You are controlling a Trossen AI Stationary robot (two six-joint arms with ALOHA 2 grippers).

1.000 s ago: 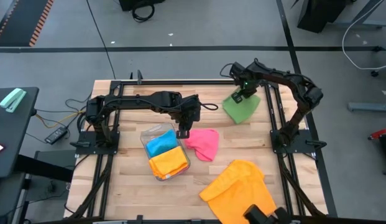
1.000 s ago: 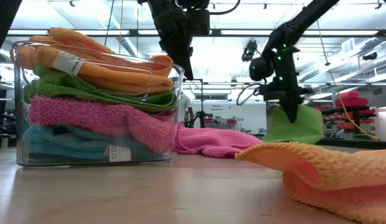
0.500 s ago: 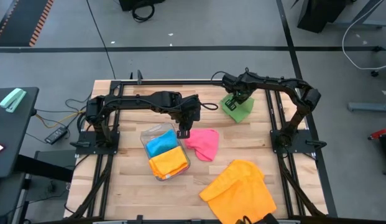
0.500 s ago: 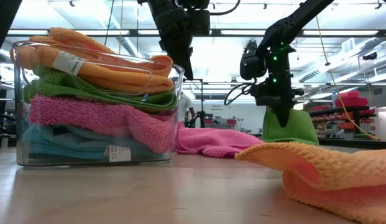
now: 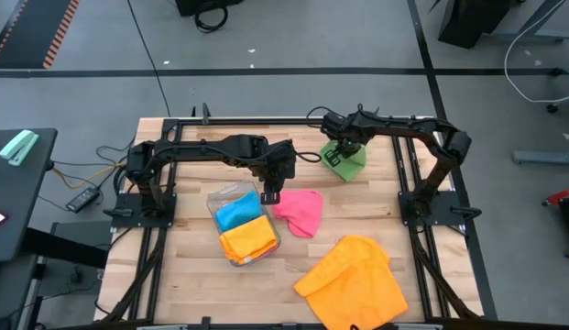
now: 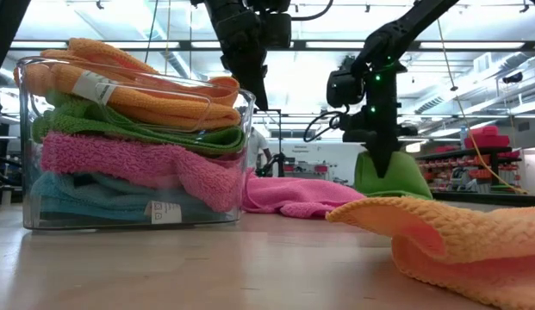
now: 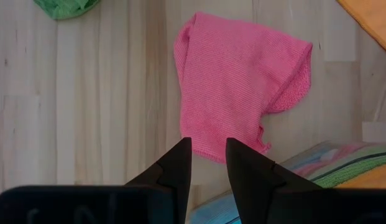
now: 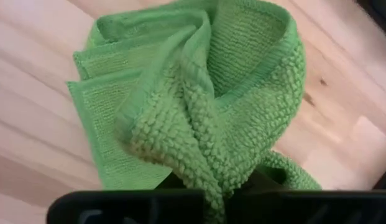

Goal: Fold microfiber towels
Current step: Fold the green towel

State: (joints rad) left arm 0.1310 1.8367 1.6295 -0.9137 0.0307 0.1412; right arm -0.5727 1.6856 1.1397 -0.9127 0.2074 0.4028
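Toward the far side of the wooden slat table (image 5: 192, 275), right of centre, the right gripper (image 5: 340, 152) is clamped tight on a bunched bright-green microfiber towel (image 5: 347, 162); fingers fully closed w/ folds of the cloth pinched between them, rest of the towel hanging in a crumpled wad whose lower end looks to touch the tabletop (image 6: 383, 181). Left gripper (image 5: 269, 194) hovers approx mid-table, just beside the left edge of a flat-lying pink microfiber towel (image 5: 300, 211), fingers (image 7: 174, 168) narrowly parted w/ a small gap, nothing betw them, holding nothing. Pink towel lies spread but a bit rumpled, just right of a small clear plastic tray (image 5: 257, 252). Tray is packed w/ folded cloths: low view shows orange on top, then green, pink, sky blue at bottom. Large orange microfiber towel (image 5: 350, 280) lies loosely heaped at the near-right part of the table, well apart from both grippers.
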